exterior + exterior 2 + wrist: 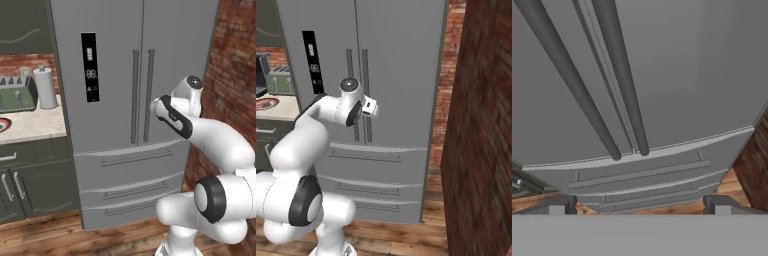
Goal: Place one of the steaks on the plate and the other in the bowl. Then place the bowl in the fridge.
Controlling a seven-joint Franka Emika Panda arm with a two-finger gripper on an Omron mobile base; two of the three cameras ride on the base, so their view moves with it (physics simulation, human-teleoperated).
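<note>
The grey steel fridge (120, 75) stands right ahead with both doors and all three drawers shut. My gripper (640, 206) is open, with nothing between its fingers. It hovers just in front of the middle of the two long door handles (619, 90). In the right base view the gripper (373, 107) points at those handles (357, 95). The red-rimmed plate (266, 104) lies on the counter far to the left; it is too small to tell what lies on it. The steaks and the bowl are out of view.
A toaster (17, 92) and a paper towel roll (46, 87) stand on the pale counter (35, 127) left of the fridge, above dark green cabinets (35, 185). A brick wall (481, 150) rises close on the right. A wooden floor (50, 235) lies below.
</note>
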